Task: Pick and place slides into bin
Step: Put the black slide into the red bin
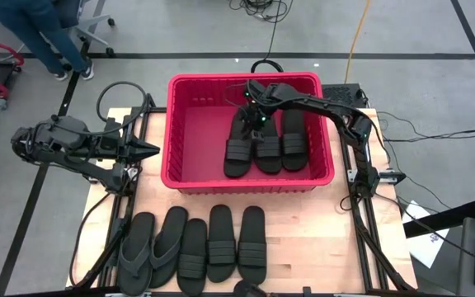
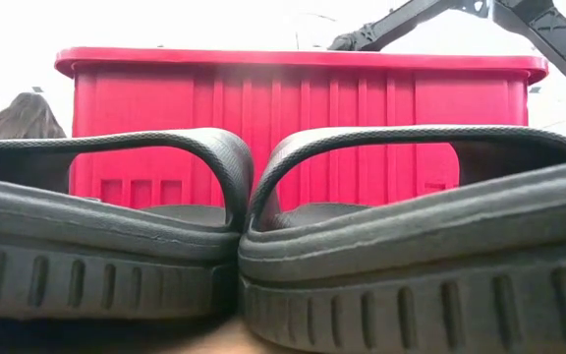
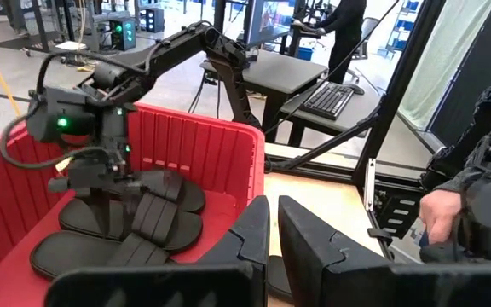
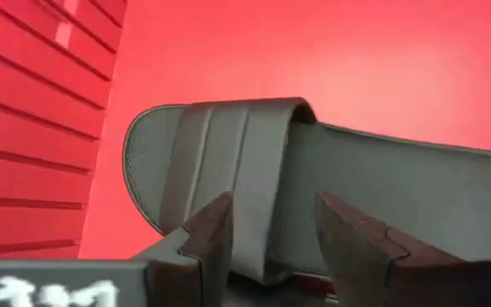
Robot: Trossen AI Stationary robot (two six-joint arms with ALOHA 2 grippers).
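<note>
Our right gripper (image 1: 258, 124) hangs inside the large red slotted plastic bin (image 1: 190, 99), jaws parted astride the ribbed strap of a black rubber slide (image 4: 254, 179), though we cannot tell whether they pinch it. That slide's long axis runs front to back. Our left gripper (image 1: 151, 150) waits shut and empty just beside the bin.

A light wooden table (image 1: 312, 227) carries a large red bin (image 1: 195, 177) at its far middle. In front of the bin, along the near edge, five black slides (image 1: 195, 247) lie side by side, heels toward the bin, the leftmost two thong-strapped.
</note>
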